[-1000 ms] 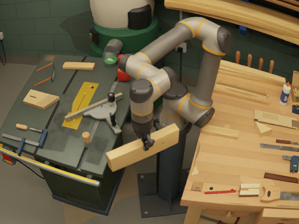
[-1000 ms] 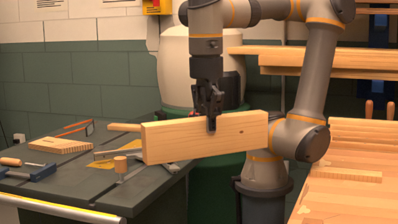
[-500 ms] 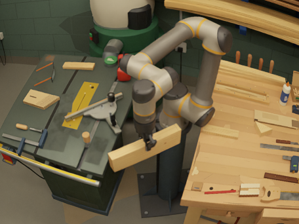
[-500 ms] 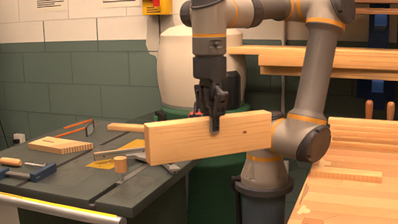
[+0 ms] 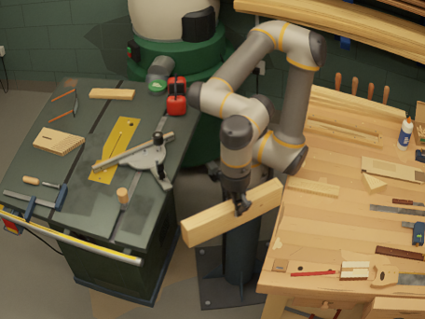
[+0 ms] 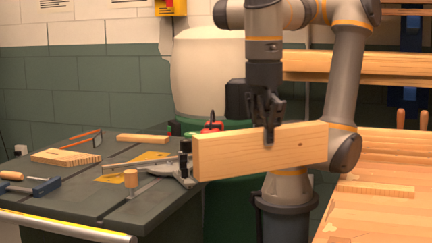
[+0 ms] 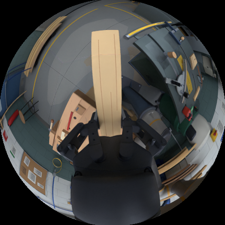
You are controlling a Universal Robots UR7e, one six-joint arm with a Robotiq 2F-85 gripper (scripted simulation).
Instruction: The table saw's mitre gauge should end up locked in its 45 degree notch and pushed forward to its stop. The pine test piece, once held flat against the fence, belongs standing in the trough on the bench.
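The pine test piece (image 5: 231, 212) (image 6: 260, 150) (image 7: 107, 85) hangs on edge in the air, over the gap between the table saw and the bench, clamped near its middle by my closed gripper (image 5: 241, 205) (image 6: 269, 133) (image 7: 110, 127). Its long axis runs roughly level, one end near the saw's corner, the other at the bench's edge. The mitre gauge (image 5: 142, 157) (image 6: 158, 167) (image 7: 180, 85) lies on the saw table with its fence set at an angle and its black knob upright. The trough (image 5: 342, 133) is a long groove toward the back of the bench.
The bench's left edge (image 5: 279, 219) is just right of the board. My arm's pedestal (image 6: 287, 209) stands below it. A wooden peg (image 5: 122, 195), a clamp (image 5: 37, 201), a red push block (image 5: 176, 103) and small boards lie on the saw table.
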